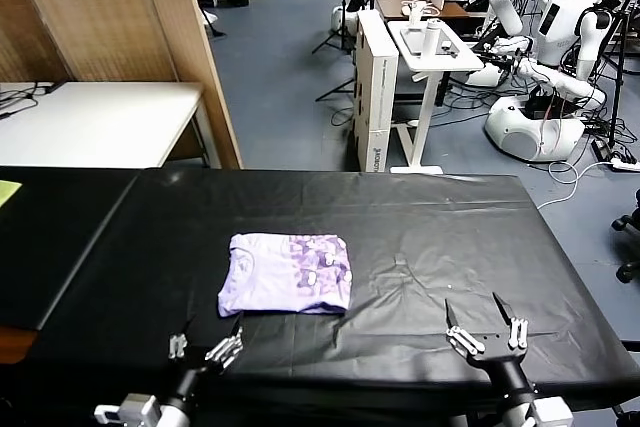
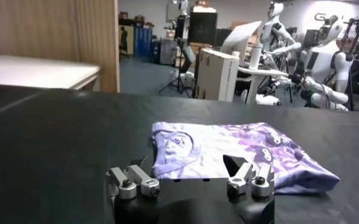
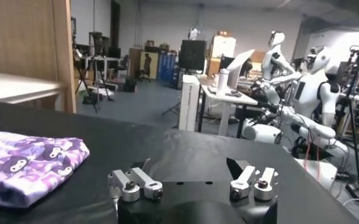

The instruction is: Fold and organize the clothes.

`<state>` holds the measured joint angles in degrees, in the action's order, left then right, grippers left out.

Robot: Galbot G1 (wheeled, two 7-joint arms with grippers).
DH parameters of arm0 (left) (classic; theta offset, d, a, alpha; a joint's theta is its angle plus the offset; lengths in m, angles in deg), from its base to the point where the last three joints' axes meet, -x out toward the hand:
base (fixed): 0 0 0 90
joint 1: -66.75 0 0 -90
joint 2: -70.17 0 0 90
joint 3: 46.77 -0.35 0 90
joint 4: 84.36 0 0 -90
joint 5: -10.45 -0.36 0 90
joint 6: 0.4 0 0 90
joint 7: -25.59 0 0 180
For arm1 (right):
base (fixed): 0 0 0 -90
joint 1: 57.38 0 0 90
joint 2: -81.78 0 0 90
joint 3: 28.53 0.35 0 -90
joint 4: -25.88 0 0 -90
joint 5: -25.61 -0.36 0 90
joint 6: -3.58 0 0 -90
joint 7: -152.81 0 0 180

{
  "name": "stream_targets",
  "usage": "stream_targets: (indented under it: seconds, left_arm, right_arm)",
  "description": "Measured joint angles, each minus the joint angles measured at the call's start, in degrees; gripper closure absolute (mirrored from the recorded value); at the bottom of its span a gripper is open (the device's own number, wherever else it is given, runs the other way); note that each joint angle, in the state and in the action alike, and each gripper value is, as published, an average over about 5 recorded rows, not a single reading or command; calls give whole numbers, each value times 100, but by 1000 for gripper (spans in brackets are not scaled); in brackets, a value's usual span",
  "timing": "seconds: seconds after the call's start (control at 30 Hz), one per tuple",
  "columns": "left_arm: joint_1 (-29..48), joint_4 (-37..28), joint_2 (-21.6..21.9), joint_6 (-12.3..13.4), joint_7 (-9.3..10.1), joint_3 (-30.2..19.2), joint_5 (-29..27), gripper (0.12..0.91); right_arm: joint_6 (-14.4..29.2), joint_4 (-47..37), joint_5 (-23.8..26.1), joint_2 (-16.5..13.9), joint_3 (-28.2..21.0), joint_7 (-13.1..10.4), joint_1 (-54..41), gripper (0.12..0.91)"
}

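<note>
The clothes are one lavender T-shirt (image 1: 288, 273), folded into a neat rectangle near the middle of the black table (image 1: 420, 227), with its purple print showing on the right half. My left gripper (image 1: 207, 344) hovers open at the table's near edge, just short of the shirt's near left corner, and holds nothing. From the left wrist view the folded shirt (image 2: 228, 152) lies right beyond the open left gripper (image 2: 188, 167). My right gripper (image 1: 485, 323) is open and empty at the near right, well clear of the shirt. The right wrist view catches the shirt's printed edge (image 3: 27, 165) off to the side of the right gripper (image 3: 188, 167).
A wooden partition (image 1: 175, 47) and a white desk (image 1: 95, 122) stand beyond the table's far left. A white stand (image 1: 425, 57), cabinets and several parked robots (image 1: 560, 37) fill the room behind. A yellow-green item (image 1: 8, 191) lies at the far left edge.
</note>
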<state>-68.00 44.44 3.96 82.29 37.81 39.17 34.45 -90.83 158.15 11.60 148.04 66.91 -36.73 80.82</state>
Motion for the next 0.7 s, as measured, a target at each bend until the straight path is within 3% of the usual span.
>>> stream_targets:
  seconds: [0.37,0.7]
  left_arm:
    - [-89,13,15,20,-79,40,-35,123]
    - [-188,20,4,90,-100,88,-302,123]
  right_arm:
    - [-50,-34,-74,-12,-77,6,18,118]
    - [-343,111,-492,-10,-147,-55,107,118]
